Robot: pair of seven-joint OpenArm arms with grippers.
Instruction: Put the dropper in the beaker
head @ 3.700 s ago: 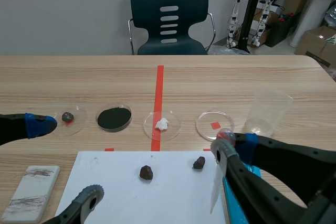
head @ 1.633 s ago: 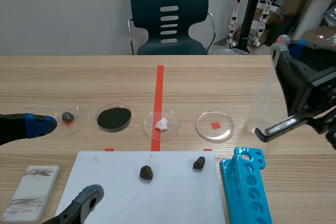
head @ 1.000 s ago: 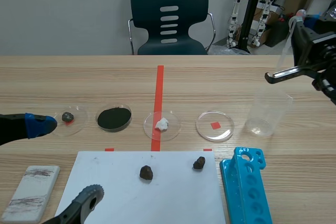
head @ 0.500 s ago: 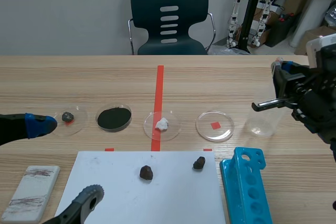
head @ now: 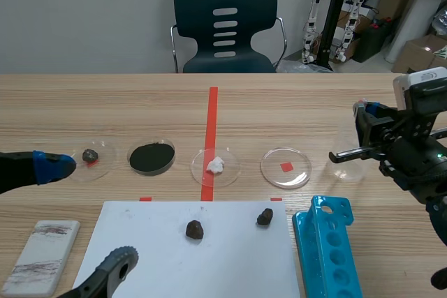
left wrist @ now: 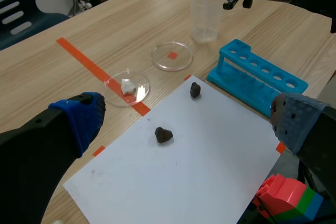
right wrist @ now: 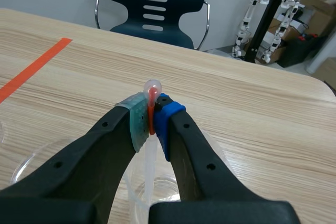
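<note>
— Where is the dropper?
— My right gripper (right wrist: pixel 152 121) is pinching the translucent plastic dropper (right wrist: pixel 147 169) by its rounded bulb, stem hanging inside the clear cylindrical beaker (left wrist: pixel 206 19) near the wooden table's (head: pixel 279 102) right edge. My left gripper (left wrist: pixel 189 119) is gaping wide.

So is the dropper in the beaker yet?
Nearly. Done: the right end effector has the dropper pinched just below its bulb. In hand: the dropper's tube hangs down and looks to be inside the beaker. Left: let go so the dropper rests in the beaker, then back away.
</note>
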